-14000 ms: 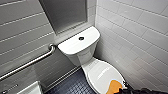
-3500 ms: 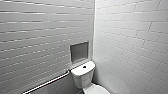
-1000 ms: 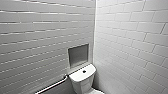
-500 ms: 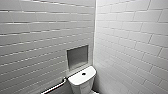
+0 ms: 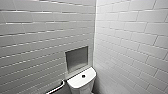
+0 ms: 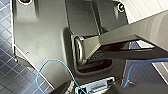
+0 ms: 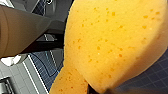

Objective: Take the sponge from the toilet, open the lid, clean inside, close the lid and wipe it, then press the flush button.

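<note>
The white toilet (image 5: 80,84) shows its tank at the foot of the head view, in the corner of two tiled walls. The dark round flush button (image 5: 83,76) sits in the middle of the tank top. The bowl and lid lie below the picture's edge. The orange sponge (image 7: 110,42) looms large in the right wrist view, squeezed at its narrow end where my right gripper (image 7: 96,90) is shut on it. My left gripper (image 6: 90,88) stands open with nothing between its fingers, over my own dark base.
A recessed niche (image 5: 76,58) is set in the wall just above the tank. A metal grab bar (image 5: 57,88) runs along the wall left of the toilet. Dark blue floor tiles (image 6: 12,82) and a loose blue cable (image 6: 50,62) lie beneath the left arm.
The whole head view has shifted a little, so the tank sits slightly lower in the picture. Both grippers stay as they were.
</note>
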